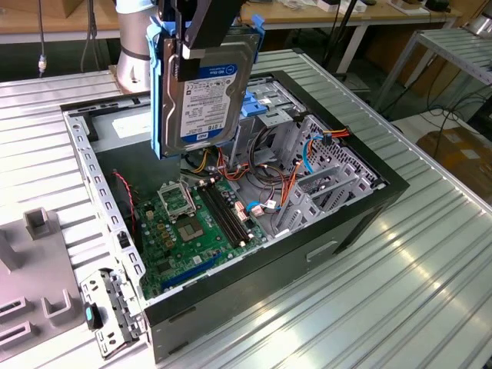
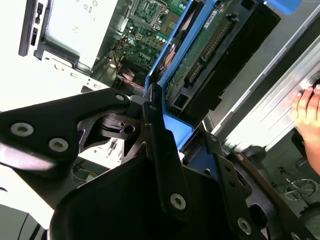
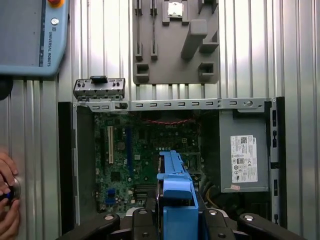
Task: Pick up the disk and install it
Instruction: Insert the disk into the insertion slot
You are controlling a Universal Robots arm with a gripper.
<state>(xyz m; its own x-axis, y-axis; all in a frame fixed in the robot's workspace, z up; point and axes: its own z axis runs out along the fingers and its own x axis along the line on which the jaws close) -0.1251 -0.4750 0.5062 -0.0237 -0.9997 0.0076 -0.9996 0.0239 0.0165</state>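
My jaws are clamped on the disk [image 1: 209, 96] at its upper end, so it hangs nearly upright in the air above the open computer case [image 1: 307, 257], over the motherboard [image 1: 192, 223]. To do this carry well, I judge I need a firm, square hold so the blue side rails do not twist, and a path clear of the loose cables [image 1: 269, 188] beside the metal drive cage [image 1: 327, 173]. A person's hand [image 3: 7, 200] lies on the surface [image 1: 430, 292] near the case, so slow motion seems wise.
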